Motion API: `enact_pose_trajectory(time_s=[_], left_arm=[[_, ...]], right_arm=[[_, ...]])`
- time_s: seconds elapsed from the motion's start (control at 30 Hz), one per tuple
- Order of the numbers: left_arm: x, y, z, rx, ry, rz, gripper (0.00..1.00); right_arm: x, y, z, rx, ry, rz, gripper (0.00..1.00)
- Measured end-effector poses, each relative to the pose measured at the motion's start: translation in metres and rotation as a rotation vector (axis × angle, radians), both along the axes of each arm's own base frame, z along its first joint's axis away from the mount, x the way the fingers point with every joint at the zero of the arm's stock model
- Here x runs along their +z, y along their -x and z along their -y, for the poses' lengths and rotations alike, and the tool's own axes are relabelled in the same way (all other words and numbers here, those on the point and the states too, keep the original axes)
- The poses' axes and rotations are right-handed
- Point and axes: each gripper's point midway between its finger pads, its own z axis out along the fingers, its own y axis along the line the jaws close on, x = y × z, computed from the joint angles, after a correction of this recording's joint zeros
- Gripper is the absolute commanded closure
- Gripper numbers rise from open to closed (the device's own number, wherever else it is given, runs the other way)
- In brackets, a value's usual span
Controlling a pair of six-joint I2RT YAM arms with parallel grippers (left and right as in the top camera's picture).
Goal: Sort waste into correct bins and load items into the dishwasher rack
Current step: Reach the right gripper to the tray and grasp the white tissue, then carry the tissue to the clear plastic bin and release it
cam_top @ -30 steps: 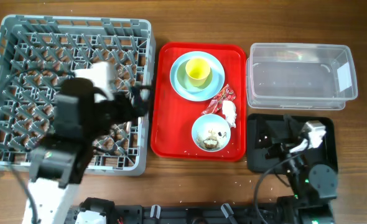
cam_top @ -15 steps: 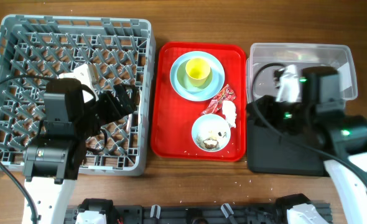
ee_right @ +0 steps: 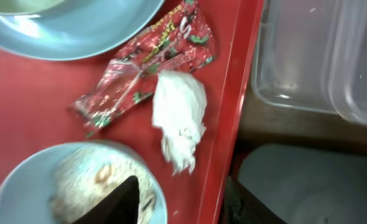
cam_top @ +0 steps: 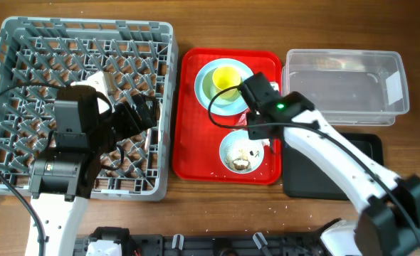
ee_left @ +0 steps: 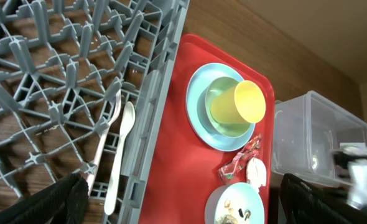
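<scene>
The grey dishwasher rack (cam_top: 25,43) fills the left, with the cream fork (ee_left: 102,143) and spoon (ee_left: 120,155) lying in it by its right wall. My left gripper (cam_top: 142,117) hovers wide open over that wall, empty. On the red tray (cam_top: 196,142) the yellow cup (cam_top: 224,77) stands in the green bowl (ee_left: 218,121) on the blue plate (cam_top: 204,92). My right gripper (ee_right: 183,205) is open above the tray's right edge, just short of the white tissue (ee_right: 180,118) and the red wrapper (ee_right: 146,68). The small blue bowl (cam_top: 240,153) holds rice scraps (ee_right: 78,180).
The clear tub (cam_top: 345,85) stands to the right of the red tray, with the black tray (cam_top: 299,181) in front of it. My right arm crosses over the black tray's middle. Bare wooden table surrounds everything.
My right arm has swung left from the black tray and clear tub to the red tray, over the tissue and wrapper. The left arm has hardly moved.
</scene>
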Motion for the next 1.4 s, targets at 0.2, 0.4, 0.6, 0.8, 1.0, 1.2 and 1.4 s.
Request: enact_pose_trajectory(time_s=[0.2, 0.4, 0.6, 0.8, 1.0, 1.2, 1.4], left_arm=[[0.000, 0.000, 0.000, 0.000, 0.000, 0.000, 0.00], [0.000, 0.000, 0.000, 0.000, 0.000, 0.000, 0.00], [0.000, 0.000, 0.000, 0.000, 0.000, -0.001, 0.00], [0.000, 0.000, 0.000, -0.001, 0.000, -0.002, 0.00], [0.000, 0.000, 0.000, 0.000, 0.000, 0.000, 0.00], [0.000, 0.000, 0.000, 0.000, 0.000, -0.001, 0.00], [0.000, 0.000, 0.000, 0.000, 0.000, 0.000, 0.00]], right_arm=[[-0.045, -0.020, -0.005, 0.013, 0.061, -0.022, 0.51], [-0.068, -0.024, -0.002, -0.001, 0.081, -0.058, 0.55], [-0.068, -0.025, -0.002, -0.001, 0.080, -0.056, 0.96], [-0.032, -0.040, -0.009, 0.000, 0.062, -0.023, 0.96], [0.167, -0.094, 0.047, -0.193, -0.119, 0.484, 0.96], [0.100, -0.108, 0.163, -0.473, 0.032, 0.335, 0.40], [0.061, -0.108, 0.185, -0.415, 0.070, 0.203, 0.04]])
